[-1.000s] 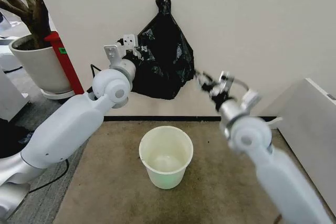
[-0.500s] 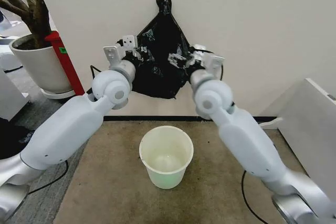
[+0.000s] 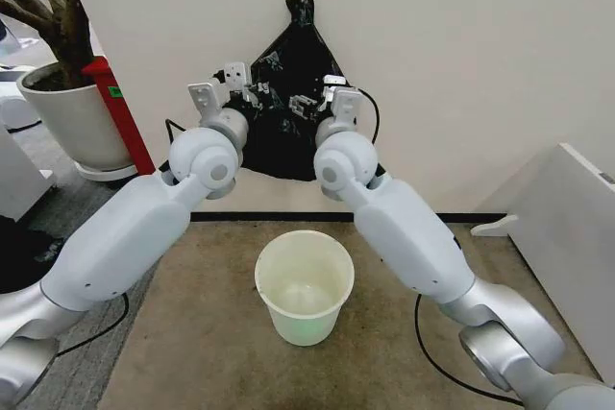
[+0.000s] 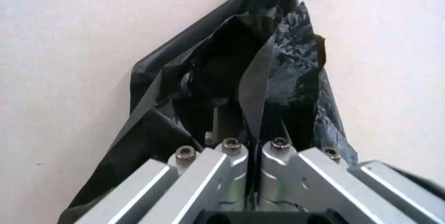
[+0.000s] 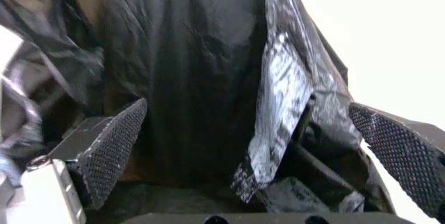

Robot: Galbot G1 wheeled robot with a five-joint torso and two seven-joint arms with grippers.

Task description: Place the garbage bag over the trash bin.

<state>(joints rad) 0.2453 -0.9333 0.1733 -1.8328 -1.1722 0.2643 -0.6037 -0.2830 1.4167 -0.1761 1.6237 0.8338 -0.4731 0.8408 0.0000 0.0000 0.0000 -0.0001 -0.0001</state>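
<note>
Two grippers at the hanging garbage bag [image 3: 293, 117] — left gripper [image 4: 254, 153] pinching it, right gripper [image 5: 257, 140] spread wide — trash bin [image 3: 304, 285] unlined.

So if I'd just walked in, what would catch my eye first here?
Most likely the black garbage bag hanging on the white wall, with both white arms reaching up to it. The left gripper has its jaws pinched shut on a fold of the plastic, while the right gripper holds its jaws wide open around another fold. Below them, on the brown mat, stands the cream trash bin, unlined.
</note>
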